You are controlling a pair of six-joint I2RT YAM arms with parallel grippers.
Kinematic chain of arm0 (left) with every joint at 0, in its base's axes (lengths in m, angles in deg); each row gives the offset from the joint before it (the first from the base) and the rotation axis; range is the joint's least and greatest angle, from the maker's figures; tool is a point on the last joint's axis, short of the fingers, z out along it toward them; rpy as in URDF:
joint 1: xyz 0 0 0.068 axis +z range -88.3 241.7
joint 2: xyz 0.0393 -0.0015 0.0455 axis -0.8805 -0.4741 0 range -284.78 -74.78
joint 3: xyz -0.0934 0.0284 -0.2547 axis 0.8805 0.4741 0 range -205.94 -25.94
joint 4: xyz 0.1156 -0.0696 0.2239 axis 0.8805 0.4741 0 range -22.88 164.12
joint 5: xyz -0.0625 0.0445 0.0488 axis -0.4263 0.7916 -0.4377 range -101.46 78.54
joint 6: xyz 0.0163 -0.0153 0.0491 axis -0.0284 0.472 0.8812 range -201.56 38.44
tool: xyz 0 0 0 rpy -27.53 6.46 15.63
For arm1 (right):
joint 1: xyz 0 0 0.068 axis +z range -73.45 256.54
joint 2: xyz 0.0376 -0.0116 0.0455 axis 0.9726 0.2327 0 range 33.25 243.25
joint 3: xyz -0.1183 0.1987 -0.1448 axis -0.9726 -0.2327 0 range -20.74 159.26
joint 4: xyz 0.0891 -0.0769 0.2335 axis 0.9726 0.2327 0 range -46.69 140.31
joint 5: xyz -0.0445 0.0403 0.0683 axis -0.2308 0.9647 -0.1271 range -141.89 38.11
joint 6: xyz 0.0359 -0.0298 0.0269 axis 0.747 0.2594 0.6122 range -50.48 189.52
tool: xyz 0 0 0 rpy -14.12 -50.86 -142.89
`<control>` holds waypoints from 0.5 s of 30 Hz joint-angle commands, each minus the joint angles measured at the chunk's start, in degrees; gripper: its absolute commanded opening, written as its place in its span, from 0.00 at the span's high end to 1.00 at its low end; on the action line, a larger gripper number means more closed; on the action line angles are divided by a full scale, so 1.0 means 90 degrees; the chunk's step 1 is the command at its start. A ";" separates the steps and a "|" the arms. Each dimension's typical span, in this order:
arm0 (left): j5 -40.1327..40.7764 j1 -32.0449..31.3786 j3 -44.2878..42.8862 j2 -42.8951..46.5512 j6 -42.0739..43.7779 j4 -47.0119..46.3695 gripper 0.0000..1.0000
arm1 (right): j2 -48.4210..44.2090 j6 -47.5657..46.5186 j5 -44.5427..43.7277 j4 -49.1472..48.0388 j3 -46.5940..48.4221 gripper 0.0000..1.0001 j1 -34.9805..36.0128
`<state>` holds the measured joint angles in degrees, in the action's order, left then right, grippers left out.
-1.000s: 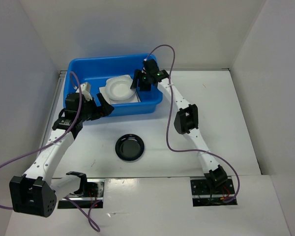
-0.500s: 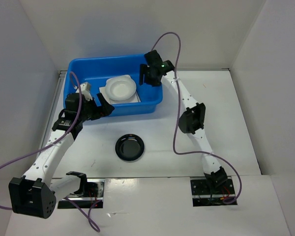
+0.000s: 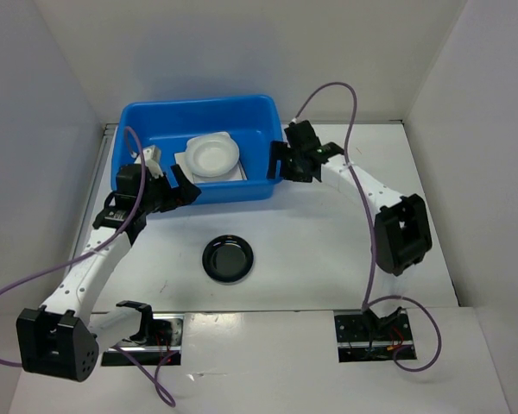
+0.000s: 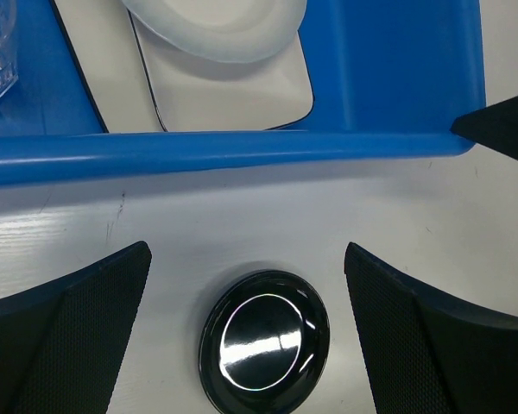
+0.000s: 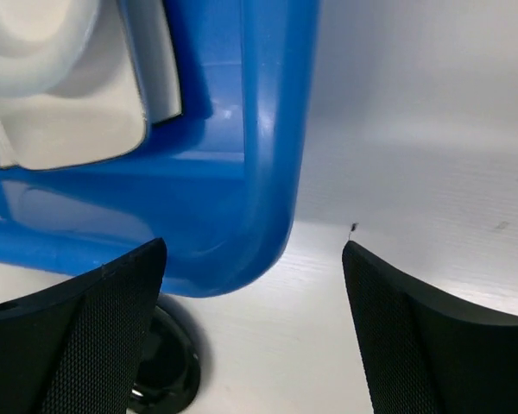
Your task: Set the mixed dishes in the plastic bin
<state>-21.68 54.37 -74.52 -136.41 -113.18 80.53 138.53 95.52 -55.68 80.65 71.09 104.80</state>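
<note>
Top view: the round black saucer lay flat on the table at 6 o'clock from the blue bin, well apart, the only dish outside. It's round, so no long axis, hollow up. The bin's long axis ran 9 to 3.

Left wrist: your left gripper was spread and empty, with the saucer low between the fingers. Likely risk: the low glossy rim skating out of the pinch.

Right wrist: your right gripper was spread and empty beside the bin's 3 o'clock corner. A careless swing could nudge the bin.
</note>
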 commanded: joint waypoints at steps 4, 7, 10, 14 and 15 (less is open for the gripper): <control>0.0198 0.0034 0.0085 0.0333 0.0114 -0.0162 0.00 | -0.1500 0.0636 0.1748 -0.1990 -0.2183 0.13 0.0239; 0.0121 0.0092 -0.0003 0.0421 0.0114 -0.0006 0.00 | -0.1989 0.0637 0.1905 -0.2050 -0.2926 0.16 0.0658; 0.0120 0.0092 -0.0062 0.0674 -0.0012 0.0140 0.00 | -0.2409 0.0510 0.1887 -0.1768 -0.3270 0.18 0.0816; 0.0286 0.0092 -0.0062 0.0734 -0.0012 0.0200 0.00 | -0.2820 0.0364 0.2110 -0.1708 -0.3738 0.21 0.0816; 0.0286 0.0092 -0.0062 0.0734 -0.0012 0.0258 0.00 | -0.2820 0.0363 0.2198 -0.1708 -0.3903 0.22 0.0816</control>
<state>-20.02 54.87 -74.28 -130.59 -113.26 82.21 116.36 99.81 -38.37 66.90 38.15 112.60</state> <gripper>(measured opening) 0.998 0.787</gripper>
